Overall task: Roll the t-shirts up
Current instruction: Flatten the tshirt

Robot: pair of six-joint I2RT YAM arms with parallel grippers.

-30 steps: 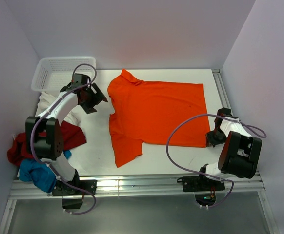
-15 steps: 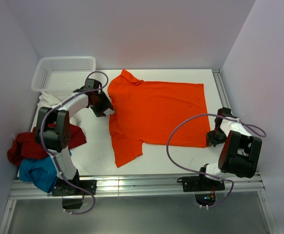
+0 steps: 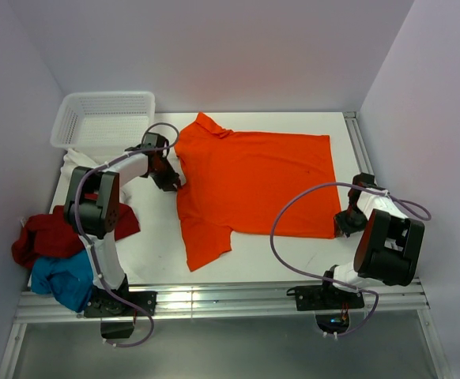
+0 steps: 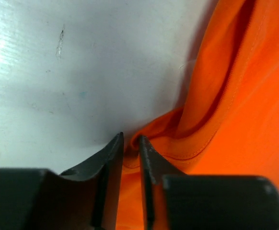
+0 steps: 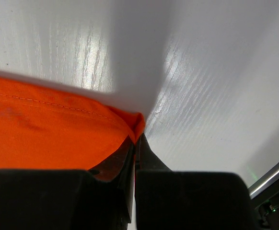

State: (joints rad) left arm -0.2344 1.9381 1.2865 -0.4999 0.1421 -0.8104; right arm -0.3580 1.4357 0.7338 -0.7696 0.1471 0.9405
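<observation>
Four shirts lie here: orange polo (image 3: 254, 178), red tee (image 3: 40, 237), blue tee (image 3: 58, 278), white tee (image 3: 73, 163) — left gripper (image 3: 172, 180), newly arrived, pinches the polo's left edge — right gripper (image 3: 342, 229) clamps its corner.

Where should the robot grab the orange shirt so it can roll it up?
Probably by its edges, coming in low from the sides: the orange shirt lies flat, so only edges can be pinched. The right gripper is shut on the near hem corner; the left gripper pinches the bunched edge by the sleeve.

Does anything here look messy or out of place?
Yes: the dark red shirt, blue shirt and white shirt lie crumpled along the left edge of the table, outside the basket. The orange shirt lies flat.
</observation>
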